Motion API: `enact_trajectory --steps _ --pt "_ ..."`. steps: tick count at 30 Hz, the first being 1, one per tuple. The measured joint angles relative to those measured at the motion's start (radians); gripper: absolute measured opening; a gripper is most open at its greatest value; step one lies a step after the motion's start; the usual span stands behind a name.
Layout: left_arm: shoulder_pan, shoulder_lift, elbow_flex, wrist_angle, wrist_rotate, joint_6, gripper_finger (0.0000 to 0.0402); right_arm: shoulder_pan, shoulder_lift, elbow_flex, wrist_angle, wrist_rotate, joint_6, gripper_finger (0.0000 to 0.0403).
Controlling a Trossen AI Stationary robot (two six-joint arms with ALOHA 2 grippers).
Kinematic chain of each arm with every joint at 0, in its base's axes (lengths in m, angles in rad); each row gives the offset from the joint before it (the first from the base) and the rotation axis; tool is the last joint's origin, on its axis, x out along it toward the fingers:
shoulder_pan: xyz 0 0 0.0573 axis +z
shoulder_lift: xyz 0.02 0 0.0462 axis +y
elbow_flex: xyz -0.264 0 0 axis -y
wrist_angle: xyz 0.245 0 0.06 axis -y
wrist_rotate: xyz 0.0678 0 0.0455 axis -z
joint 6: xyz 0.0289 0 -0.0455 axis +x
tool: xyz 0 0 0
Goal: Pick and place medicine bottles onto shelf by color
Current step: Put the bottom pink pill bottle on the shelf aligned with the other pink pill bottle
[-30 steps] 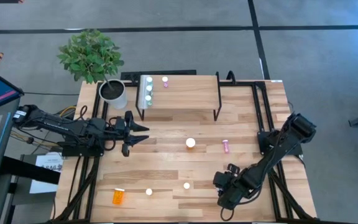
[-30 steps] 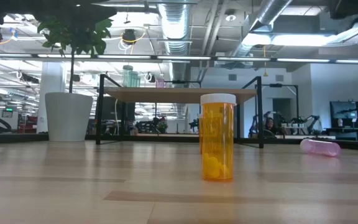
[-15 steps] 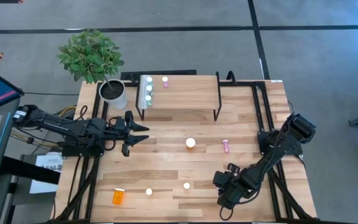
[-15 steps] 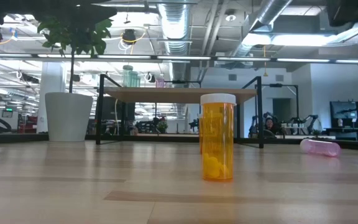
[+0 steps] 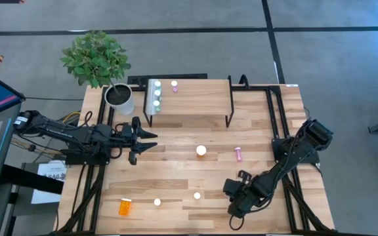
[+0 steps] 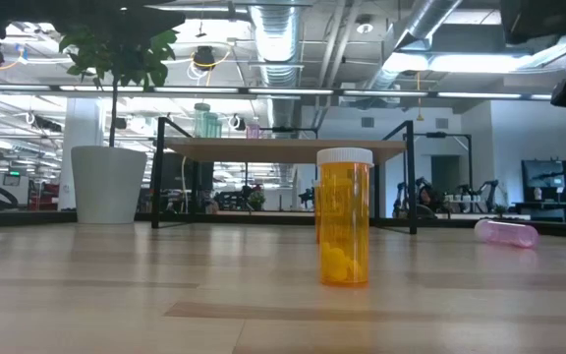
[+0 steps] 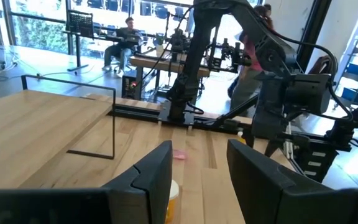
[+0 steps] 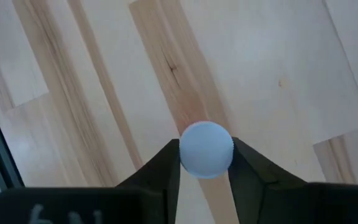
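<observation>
Right wrist view settles the grasp: the right hand [image 8: 205,163] is closing around a bottle [image 8: 206,149], one finger on each side of its round white cap, seen end-on with its long axis running straight down toward the bench [image 8: 272,68]. Its body colour is hidden under the cap, so I cannot tell which group it belongs to. From the high view, this hand [image 5: 236,189] sits near the front right of the bench, and the shelf [image 5: 199,98] lies well away toward the far edge and leftward, with a few bottles already lined up at its left end [image 5: 156,95]. My judgement is that the carry must run diagonally across the bench, passing near the upright orange bottle [image 5: 201,151] and the pink one lying flat [image 5: 237,154]. The left hand [image 5: 148,137] waits with fingers spread, just in front of the shelf's left leg.
</observation>
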Motion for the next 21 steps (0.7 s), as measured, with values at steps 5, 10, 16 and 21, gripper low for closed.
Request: enact_trajectory --steps 5,10,16,21 --pt "0.000 0.000 0.000 0.000 0.000 0.000 0.0141 -0.027 0.001 0.012 0.004 0.000 -0.048 0.0136" --pt "0.000 0.000 0.000 -0.002 0.000 0.000 0.0141 -0.065 0.001 0.065 0.006 0.000 -0.122 0.0137" --pt "0.000 0.000 0.000 -0.003 0.006 -0.012 0.0141 -0.105 -0.027 0.136 0.006 0.010 -0.232 0.0131" --pt "0.000 0.000 0.000 -0.020 0.007 -0.013 0.0141 -0.143 -0.070 0.179 0.012 0.054 -0.338 0.0137"
